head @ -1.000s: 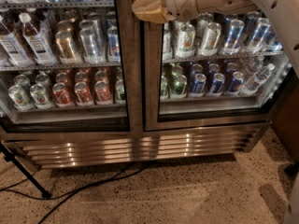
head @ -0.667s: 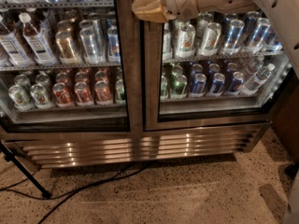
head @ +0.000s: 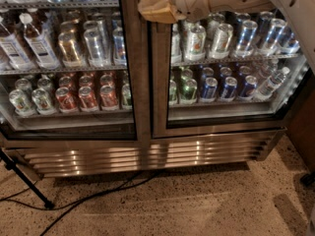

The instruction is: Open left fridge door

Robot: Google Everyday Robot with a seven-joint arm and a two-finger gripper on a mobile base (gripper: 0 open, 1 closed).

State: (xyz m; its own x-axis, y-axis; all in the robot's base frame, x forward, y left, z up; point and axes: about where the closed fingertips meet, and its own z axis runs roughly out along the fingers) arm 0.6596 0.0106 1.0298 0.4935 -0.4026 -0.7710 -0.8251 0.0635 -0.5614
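I see my gripper (head: 150, 8), a tan, wedge-shaped tip, at top centre, in front of the upright steel frames. It is closed. The left fridge door (head: 129, 77), flat glass in brushed steel, fills the left half, closed.

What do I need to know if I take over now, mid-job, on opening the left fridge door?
Gripper: at the top of the view, in front of the centre seam between the two doors, with the arm reaching in from the right. Whether it touches anything cannot be told.
Left fridge door: looks shut; its handle strip lies next to the right door.
Done: gripper is near the handle strip.
Left: take hold of the strip and pull the door open.
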